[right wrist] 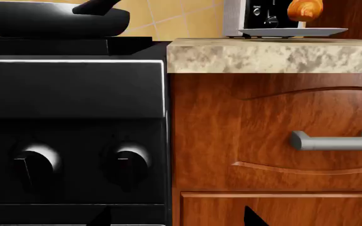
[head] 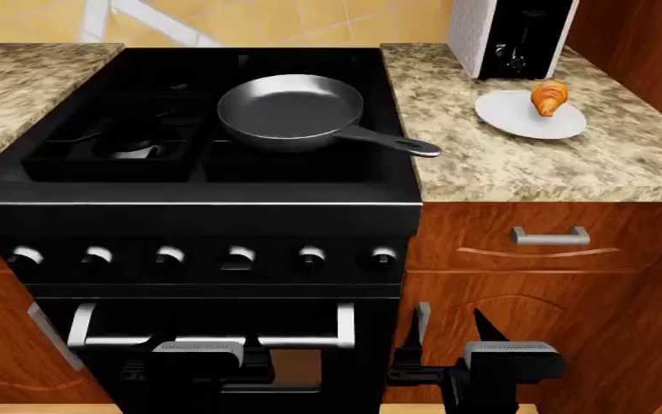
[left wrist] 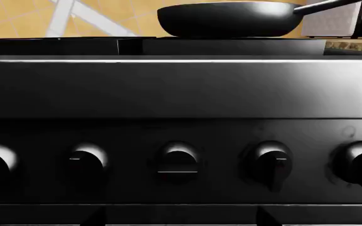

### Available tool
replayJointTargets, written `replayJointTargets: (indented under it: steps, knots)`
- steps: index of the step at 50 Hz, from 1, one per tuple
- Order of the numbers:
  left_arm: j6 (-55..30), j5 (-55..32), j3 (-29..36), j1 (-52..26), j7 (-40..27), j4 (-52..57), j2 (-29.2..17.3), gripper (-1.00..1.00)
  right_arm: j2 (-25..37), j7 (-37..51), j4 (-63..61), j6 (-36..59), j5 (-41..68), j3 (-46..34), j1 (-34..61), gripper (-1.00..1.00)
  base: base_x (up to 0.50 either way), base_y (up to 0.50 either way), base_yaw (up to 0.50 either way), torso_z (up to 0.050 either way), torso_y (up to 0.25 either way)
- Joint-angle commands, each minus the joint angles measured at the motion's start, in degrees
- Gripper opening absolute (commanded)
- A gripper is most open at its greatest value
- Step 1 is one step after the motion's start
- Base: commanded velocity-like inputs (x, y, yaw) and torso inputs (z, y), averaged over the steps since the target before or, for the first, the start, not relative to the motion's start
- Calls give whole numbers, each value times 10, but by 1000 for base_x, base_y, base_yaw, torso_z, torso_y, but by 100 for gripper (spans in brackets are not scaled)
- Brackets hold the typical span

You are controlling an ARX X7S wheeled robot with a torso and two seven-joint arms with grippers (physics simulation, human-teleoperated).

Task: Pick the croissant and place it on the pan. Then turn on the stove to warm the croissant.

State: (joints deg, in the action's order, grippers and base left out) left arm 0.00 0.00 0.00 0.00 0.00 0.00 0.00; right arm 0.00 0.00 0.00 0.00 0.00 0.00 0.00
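Both grippers hang open, empty; croissant (head: 548,97) lies lengthwise toward the robot on plate (head: 515,120).

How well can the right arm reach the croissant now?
Probably yes: the croissant lies uncovered on the plate on the right counter, nothing around it; the right hand hangs low and must rise first.

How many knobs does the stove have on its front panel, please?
6, in one row on the stove front panel, left to right. None seems hidden.
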Motion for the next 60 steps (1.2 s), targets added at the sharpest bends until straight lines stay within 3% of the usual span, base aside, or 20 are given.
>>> replayJointTargets:
  steps: [1, 9, 44, 60]
  knots:
    - [-2, -23, 10, 3, 6, 1, -12, 100, 8, 7, 10, -3, 12, -14, 3, 100, 0, 0, 0, 0, 0]
    - [-15, -70, 17, 6, 23, 2, -29, 100, 22, 21, 63, -17, 16, -48, 17, 100, 0, 0, 0, 48, 0]
    - [-17, -89, 42, 4, -12, 14, -58, 100, 57, 18, 13, -14, 70, -77, 9, 100, 0, 0, 0, 50, 0]
    - [-100, -73, 59, -9, -60, 41, -64, 100, 68, 37, -20, 9, 87, -77, 6, 100, -6, -410, 0, 0, 0]
